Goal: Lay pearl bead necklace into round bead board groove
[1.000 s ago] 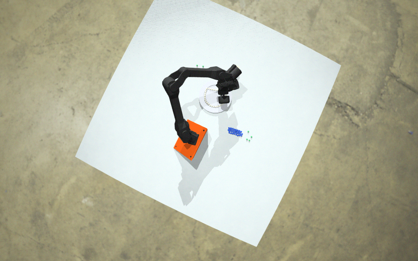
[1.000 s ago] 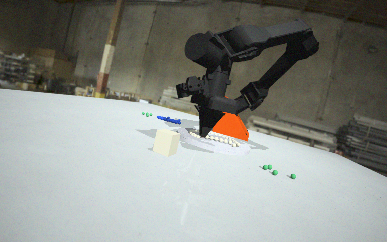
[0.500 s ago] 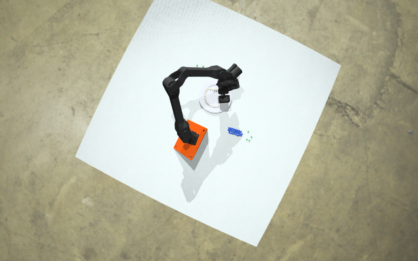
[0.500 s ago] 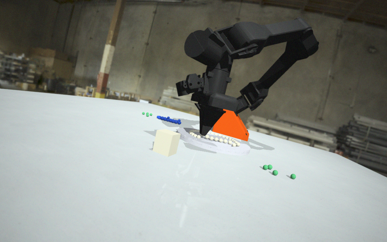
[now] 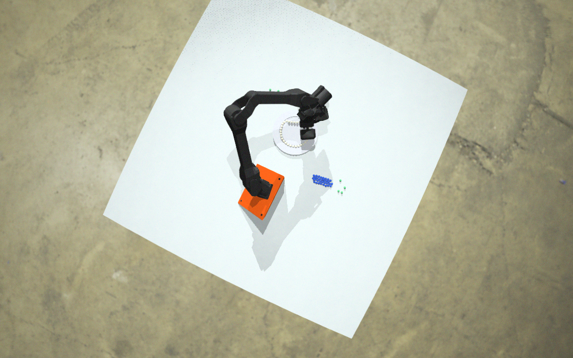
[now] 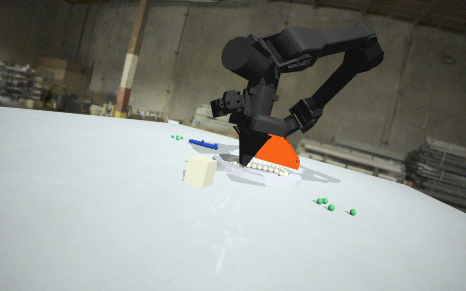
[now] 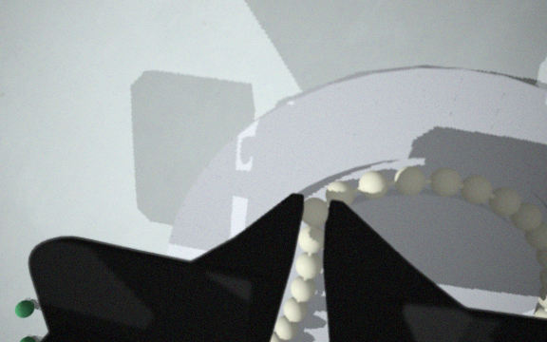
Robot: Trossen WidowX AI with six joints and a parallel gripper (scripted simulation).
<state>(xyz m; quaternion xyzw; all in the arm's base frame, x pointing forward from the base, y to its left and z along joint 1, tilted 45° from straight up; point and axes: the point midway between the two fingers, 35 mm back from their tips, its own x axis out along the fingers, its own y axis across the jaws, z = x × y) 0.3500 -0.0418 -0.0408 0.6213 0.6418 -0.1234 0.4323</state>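
The round pale bead board lies flat with the pearl bead necklace on it. In the wrist view several beads curve along the upper and right side of the ring groove. From my fingertips the strand runs nearly straight down the picture, casting shadows inside the ring. My gripper points down at the board, its narrow fingertips shut on the necklace, with one bead between them. The arm hides part of the board and necklace in the top view.
A cream block stands close beside the board. A blue bead cluster lies farther off, with small green beads near it. More green beads lie on the board's other side. The arm's base is orange.
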